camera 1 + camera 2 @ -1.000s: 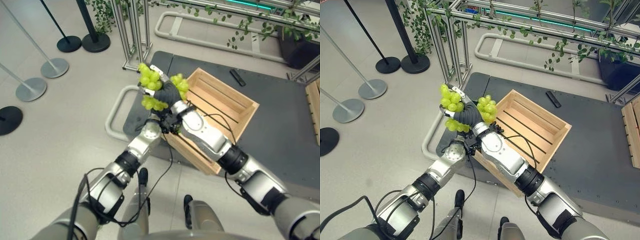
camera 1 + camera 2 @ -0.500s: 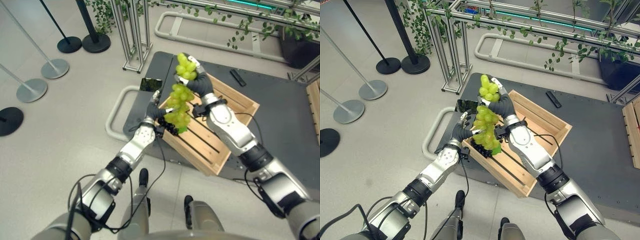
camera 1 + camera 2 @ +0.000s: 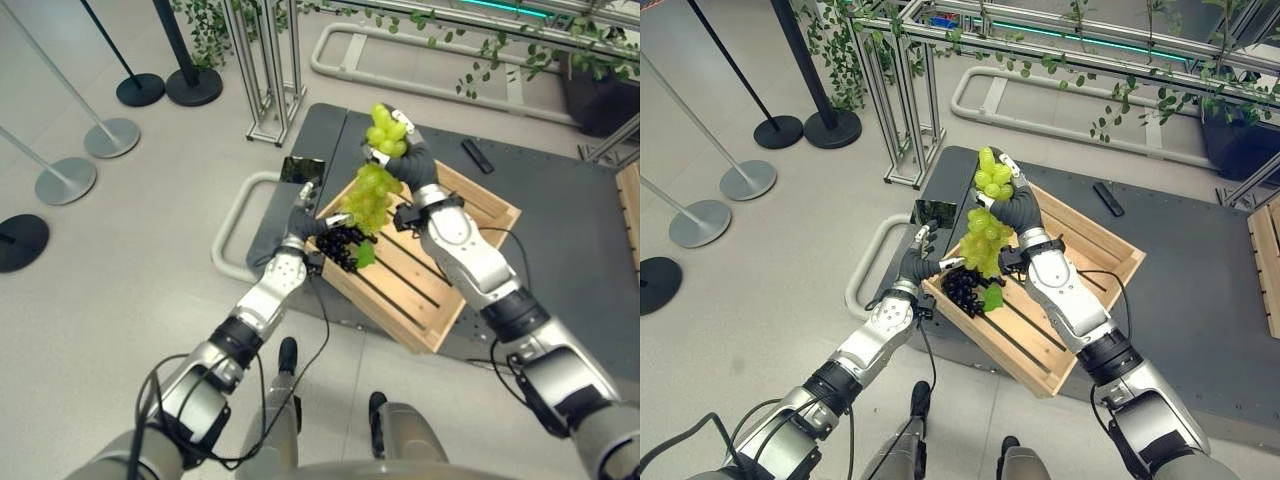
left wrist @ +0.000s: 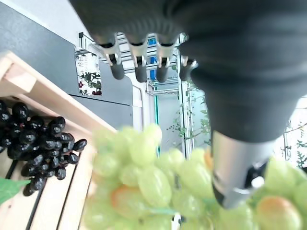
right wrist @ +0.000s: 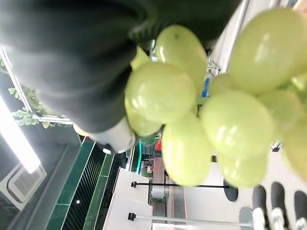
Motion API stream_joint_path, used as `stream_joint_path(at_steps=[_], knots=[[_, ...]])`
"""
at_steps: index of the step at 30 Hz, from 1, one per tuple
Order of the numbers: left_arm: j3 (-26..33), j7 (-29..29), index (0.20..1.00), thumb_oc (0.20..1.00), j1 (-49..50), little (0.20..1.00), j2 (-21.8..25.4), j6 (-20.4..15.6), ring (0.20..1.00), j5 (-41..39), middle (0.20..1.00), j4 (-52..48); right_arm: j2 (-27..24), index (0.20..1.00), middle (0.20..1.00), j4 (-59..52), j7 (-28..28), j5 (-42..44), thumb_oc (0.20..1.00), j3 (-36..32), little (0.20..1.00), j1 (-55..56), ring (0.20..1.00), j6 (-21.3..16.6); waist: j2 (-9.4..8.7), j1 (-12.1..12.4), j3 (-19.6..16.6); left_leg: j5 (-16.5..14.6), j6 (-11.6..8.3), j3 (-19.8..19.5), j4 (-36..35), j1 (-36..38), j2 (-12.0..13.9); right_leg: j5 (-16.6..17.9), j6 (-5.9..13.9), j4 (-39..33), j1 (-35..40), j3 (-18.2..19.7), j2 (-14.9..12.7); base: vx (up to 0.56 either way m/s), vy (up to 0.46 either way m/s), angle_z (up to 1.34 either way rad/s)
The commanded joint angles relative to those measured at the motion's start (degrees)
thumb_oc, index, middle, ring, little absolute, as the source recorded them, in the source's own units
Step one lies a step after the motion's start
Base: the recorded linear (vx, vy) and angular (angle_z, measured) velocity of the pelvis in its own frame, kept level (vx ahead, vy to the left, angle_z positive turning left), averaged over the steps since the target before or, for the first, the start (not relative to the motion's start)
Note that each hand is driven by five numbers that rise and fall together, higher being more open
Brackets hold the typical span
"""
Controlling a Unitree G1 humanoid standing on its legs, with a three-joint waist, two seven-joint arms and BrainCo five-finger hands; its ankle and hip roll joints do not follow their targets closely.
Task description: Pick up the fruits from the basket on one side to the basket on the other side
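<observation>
My right hand is shut on a bunch of green grapes, which hangs over the near left corner of a wooden crate. The grapes also show very close in the right wrist view as pale green grapes. A bunch of black grapes with a green leaf lies inside the crate at that corner. My left hand is open beside the crate's left edge, just under the green grapes; its straight fingers hold nothing, and the black grapes show past them.
The crate stands on a dark mat with a black remote behind it. A second wooden crate is at the right edge. A white tubular rail, a metal frame and stanchion bases stand to the left.
My right hand has carried the green grapes from left of the crate to over its corner. My left hand has let go of them and stays low by the crate's edge.
</observation>
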Motion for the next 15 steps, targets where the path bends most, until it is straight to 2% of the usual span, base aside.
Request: stream_joint_path(at_steps=[1,15], knots=[[0.1,0.4,1.0,1.0,-3.2,1.0,-1.2,-4.0,1.0,3.4,1.0,-3.8,1.7,0.2,0.2,-2.6,0.5,-1.9,0.2,-1.2,0.2,-2.4,0.2,-4.3,-1.64,0.7,-2.5,-11.9,-2.33,-0.7,7.3,0.1,2.4,5.5,2.0,-7.6,-0.7,-0.3,-4.8,0.0,0.0,0.0],[-2.0,1.0,1.0,1.0,-7.4,1.0,-2.8,-4.3,1.0,2.4,1.0,-3.1,6.0,0.2,0.2,-1.2,1.7,-1.0,0.2,4.4,0.2,-4.5,0.2,-3.5,-1.64,0.6,-2.3,-12.0,-2.26,-0.8,7.7,-0.1,2.5,5.4,1.86,-7.2,-0.8,-0.1,-4.9,0.0,0.0,0.0]])
